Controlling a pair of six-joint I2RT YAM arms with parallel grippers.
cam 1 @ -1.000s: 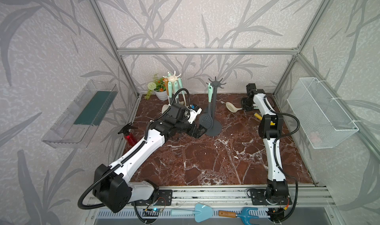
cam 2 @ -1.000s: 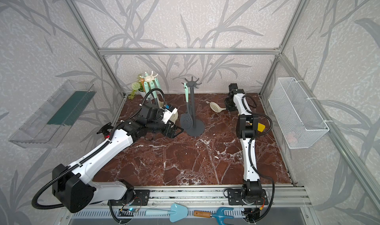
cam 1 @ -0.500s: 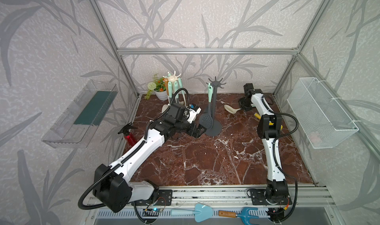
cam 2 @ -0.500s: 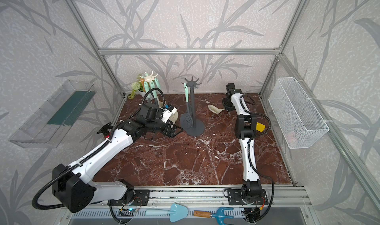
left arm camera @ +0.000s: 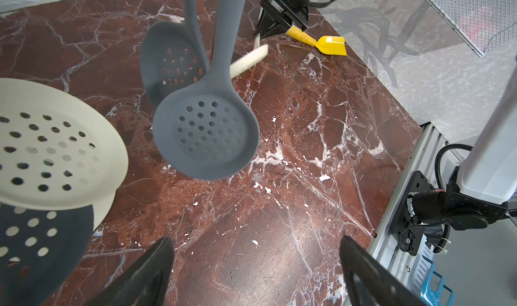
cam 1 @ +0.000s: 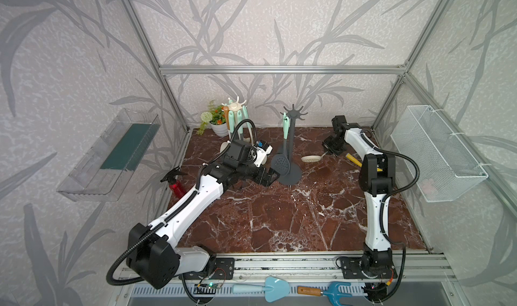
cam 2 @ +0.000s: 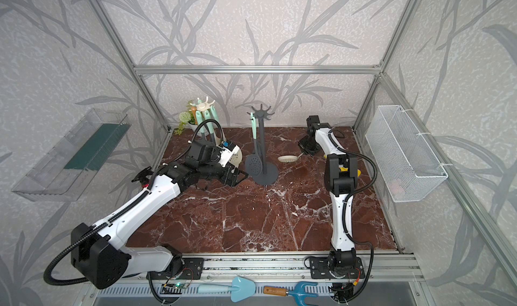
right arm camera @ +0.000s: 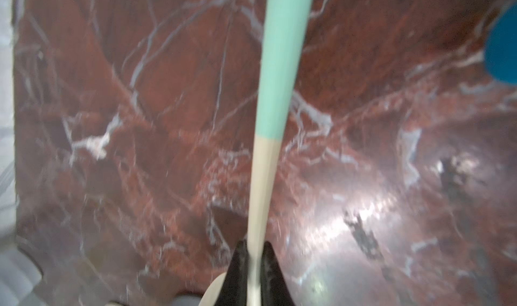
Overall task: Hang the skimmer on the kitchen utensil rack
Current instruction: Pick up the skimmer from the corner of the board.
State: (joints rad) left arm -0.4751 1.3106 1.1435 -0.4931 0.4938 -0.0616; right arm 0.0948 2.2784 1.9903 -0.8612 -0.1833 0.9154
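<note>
Right pincer (right arm camera: 254,248) is clamping shut on the cream skimmer (cam 1: 311,158), pinching the thin cream neck close to the bowl. The teal handle is running out of the pinch on the side away from the bowl. The top views are hiding it behind that pincer. The bowl is sticking out low on the rack side. Can't tell if it's touching the marble tabletop (cam 1: 279,220).

Kitchen utensil rack (cam 1: 291,177) is standing beyond the bowl from that pincer, well apart, with a grey skimmer (cam 1: 279,161) already hanging on it. Left pincer (left arm camera: 257,276) is gaping wide and holding nothing, with the grey bowl hanging just ahead of it.

My read on handling:
- It's looking like matte silicone: light, a bit bendy at neck and bowl, not slippery.
- The neck grip is leaving a long handle overhanging, so it's probably wagging on quick moves.
- The hanging eye should be at the teal end, so that end needs staying clear of the fingers.

I'm not seeing any brand, label or readable writing, and the right wrist view is blurring.
</note>
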